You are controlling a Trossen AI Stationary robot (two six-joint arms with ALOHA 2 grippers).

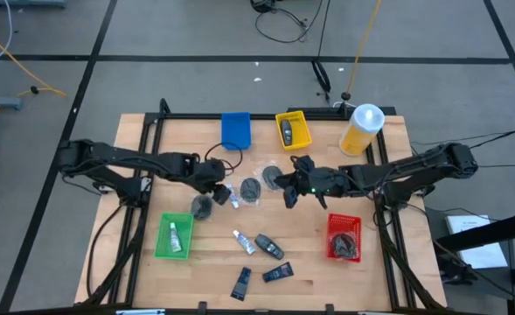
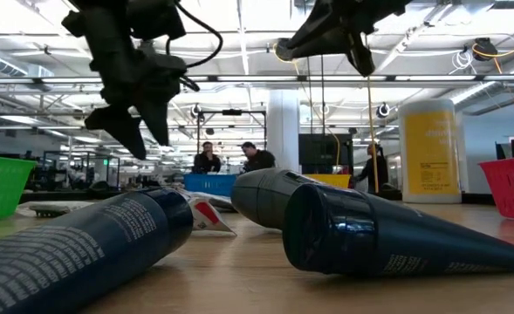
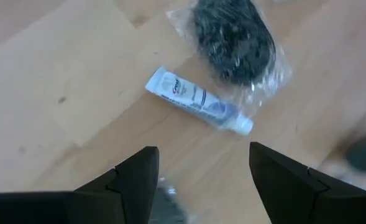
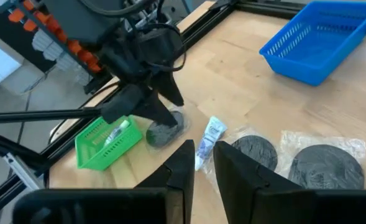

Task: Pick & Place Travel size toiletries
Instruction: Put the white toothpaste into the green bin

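Observation:
Travel size toiletries lie loose on the wooden table (image 1: pixel 143 149): wrapped dark discs (image 1: pixel 251 188), two white tubes (image 3: pixel 198 102), a black oval piece (image 1: pixel 268 247) and dark flat tubes (image 1: pixel 277 273). My left gripper (image 3: pixel 201 180) hangs open, slanting down over a white tube and a wrapped disc (image 3: pixel 235 37), touching nothing. It shows too in the right wrist view, above a disc (image 4: pixel 165 132). My right gripper (image 4: pixel 204 165) hovers high over the table's middle, nearly level. Its fingers stand close together with a narrow gap and nothing between them.
A green tray (image 1: pixel 174 236) with a white tube stands at the near left, and a red tray (image 1: pixel 344 236) with dark discs at the near right. A blue tray (image 1: pixel 236 129), a yellow tray (image 1: pixel 293 129) and a big yellow bottle (image 1: pixel 362 129) line the far edge.

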